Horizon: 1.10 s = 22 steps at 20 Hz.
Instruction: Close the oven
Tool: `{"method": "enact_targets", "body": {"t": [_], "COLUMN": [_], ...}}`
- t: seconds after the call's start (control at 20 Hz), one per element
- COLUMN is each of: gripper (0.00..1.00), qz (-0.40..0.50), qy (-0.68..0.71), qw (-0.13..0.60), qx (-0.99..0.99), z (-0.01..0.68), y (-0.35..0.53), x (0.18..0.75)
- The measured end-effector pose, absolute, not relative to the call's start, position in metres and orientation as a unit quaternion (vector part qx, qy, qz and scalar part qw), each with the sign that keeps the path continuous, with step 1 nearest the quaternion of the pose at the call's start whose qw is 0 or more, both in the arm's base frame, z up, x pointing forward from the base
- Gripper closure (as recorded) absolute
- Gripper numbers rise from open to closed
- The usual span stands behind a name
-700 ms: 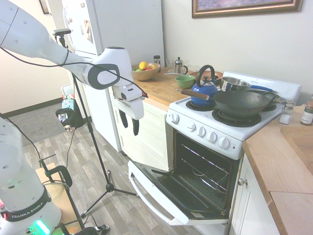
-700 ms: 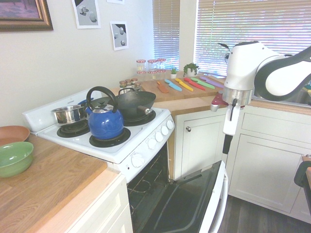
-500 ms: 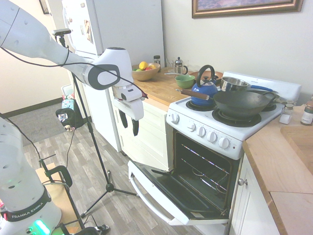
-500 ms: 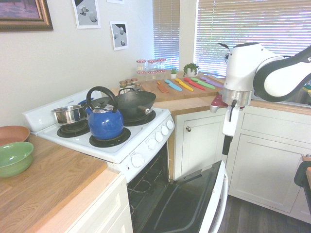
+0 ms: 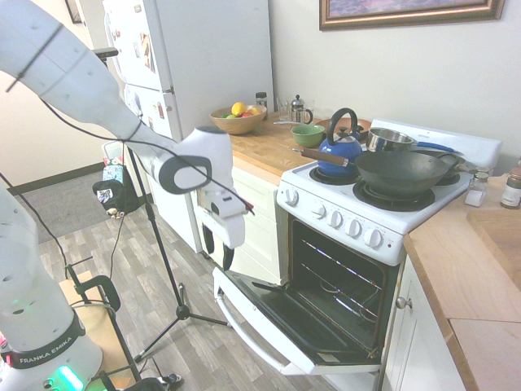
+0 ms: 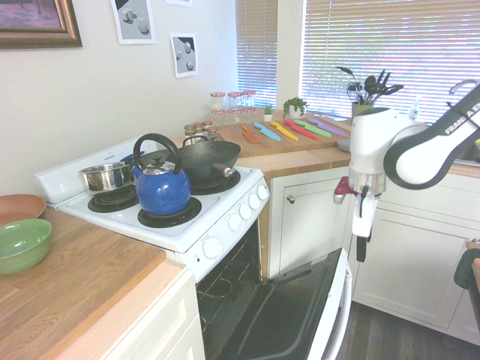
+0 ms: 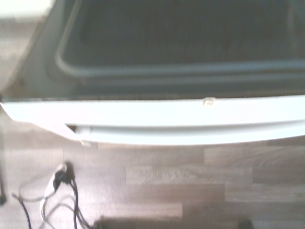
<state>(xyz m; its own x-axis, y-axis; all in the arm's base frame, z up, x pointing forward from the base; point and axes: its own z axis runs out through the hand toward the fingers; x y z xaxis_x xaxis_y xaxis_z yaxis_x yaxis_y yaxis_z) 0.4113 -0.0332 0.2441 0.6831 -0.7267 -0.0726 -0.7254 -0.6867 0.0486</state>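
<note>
The oven [image 5: 352, 221] is a white range with coil burners, and its drop-down door [image 5: 286, 324] lies open, nearly flat, showing dark racks inside. The white bar handle [image 5: 236, 322] runs along the door's outer edge. My gripper [image 5: 217, 251] points down well above the door's near corner by the handle, open, with nothing between its fingers. In the second exterior view the gripper [image 6: 361, 247] hangs over the outer edge of the door [image 6: 296, 319]. The wrist view looks straight down on the door's white edge and handle [image 7: 152, 121], with the dark inner pane [image 7: 181, 38] beyond.
A blue kettle [image 5: 340, 151], a wok [image 5: 403, 171] and a steel pot [image 5: 391, 138] sit on the burners. White cabinets [image 5: 244, 220] and a fridge [image 5: 187, 57] flank the range. A tripod [image 5: 181, 309] stands on the wood floor by the door.
The gripper has come down and moved toward the oven, but is still well above the open door's handle edge. The door has not moved.
</note>
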Motion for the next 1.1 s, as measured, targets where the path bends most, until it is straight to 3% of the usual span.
{"method": "enact_targets", "body": {"t": [0.4, 1.1], "gripper": [0.0, 0.0], "qz": [-0.063, -0.129], "qy": [-0.381, -0.355], "qw": [0.013, 0.019], "qx": [0.922, 0.926], "z": [0.151, 0.067], "y": [-0.05, -0.094], "x": [0.427, 0.44]}}
